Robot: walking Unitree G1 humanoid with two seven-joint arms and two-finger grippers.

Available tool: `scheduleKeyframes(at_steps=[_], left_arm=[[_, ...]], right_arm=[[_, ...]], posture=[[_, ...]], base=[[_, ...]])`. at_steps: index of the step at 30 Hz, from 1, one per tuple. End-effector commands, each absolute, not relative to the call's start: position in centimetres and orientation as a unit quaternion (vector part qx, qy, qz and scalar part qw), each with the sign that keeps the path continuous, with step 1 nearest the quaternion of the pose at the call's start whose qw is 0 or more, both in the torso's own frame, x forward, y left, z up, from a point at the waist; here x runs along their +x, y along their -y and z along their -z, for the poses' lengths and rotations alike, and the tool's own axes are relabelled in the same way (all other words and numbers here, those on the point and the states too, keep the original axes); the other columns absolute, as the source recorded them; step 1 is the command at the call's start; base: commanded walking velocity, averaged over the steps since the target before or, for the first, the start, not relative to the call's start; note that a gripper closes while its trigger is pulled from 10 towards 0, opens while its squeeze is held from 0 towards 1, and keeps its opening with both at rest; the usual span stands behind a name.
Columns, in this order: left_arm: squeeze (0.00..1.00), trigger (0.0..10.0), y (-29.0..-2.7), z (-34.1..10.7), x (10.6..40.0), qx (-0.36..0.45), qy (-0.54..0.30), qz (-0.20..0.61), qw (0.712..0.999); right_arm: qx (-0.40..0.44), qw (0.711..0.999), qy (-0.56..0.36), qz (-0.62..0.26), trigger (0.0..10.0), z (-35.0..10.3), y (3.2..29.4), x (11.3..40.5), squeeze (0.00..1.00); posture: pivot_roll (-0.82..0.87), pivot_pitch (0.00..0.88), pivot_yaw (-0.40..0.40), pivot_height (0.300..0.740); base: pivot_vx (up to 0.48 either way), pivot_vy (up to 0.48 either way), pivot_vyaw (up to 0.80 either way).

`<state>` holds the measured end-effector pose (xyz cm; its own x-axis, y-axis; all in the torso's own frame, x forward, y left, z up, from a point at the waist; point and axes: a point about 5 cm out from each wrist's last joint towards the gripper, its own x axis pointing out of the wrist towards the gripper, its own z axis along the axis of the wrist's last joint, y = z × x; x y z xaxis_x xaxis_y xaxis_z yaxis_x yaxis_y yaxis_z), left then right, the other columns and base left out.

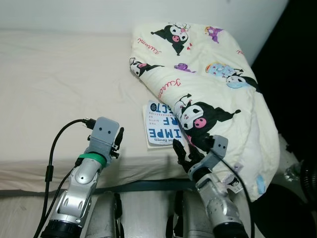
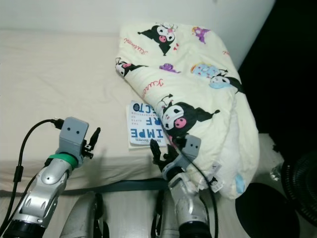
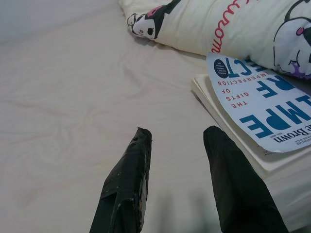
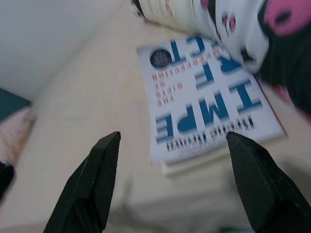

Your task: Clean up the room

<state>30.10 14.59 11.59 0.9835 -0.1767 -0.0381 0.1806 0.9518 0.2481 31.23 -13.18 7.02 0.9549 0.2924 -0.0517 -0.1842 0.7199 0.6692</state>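
Right gripper (image 4: 172,145) spread wide, empty, hovering at the bed's (image 1: 59,74) front edge near the book (image 1: 161,128), which lies half under the blanket (image 1: 208,84). Left gripper (image 3: 177,141) narrowly open, empty.

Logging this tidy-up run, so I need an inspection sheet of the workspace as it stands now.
Surface: cream bed sheet, lightly wrinkled.
Job's things: white paperback book with blue lettering lying flat, its far corner tucked under the cream cartoon-print quilt.
Clutter: nothing seen.
Grippers: left tool open above bare sheet beside the book; right tool open, aimed at the book's near edge.
Cables: black cable looping to the left wrist.
Surroundings: white wall; black round object, unclear.
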Motion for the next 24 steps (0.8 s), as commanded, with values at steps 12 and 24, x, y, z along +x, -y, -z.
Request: scheduleKeyframes(at_steps=[12,24], left_arm=[[0.0,10.0,-15.1,-11.9,29.3,0.138,-0.016,0.097,0.986],[0.0,10.0,-16.8,-12.6,28.8,0.156,-0.019,0.087,0.984]], right_arm=[[0.446,0.884,-0.135,-0.039,10.0,-4.8,14.8,32.9,0.0],[0.524,0.833,-0.179,-0.015,10.0,-2.9,13.9,32.2,0.0]], posture=[[0.1,0.162,0.057,0.6],[0.15,0.21,0.071,0.6]], base=[[0.0,0.0,0.0],[0.0,0.0,0.0]])
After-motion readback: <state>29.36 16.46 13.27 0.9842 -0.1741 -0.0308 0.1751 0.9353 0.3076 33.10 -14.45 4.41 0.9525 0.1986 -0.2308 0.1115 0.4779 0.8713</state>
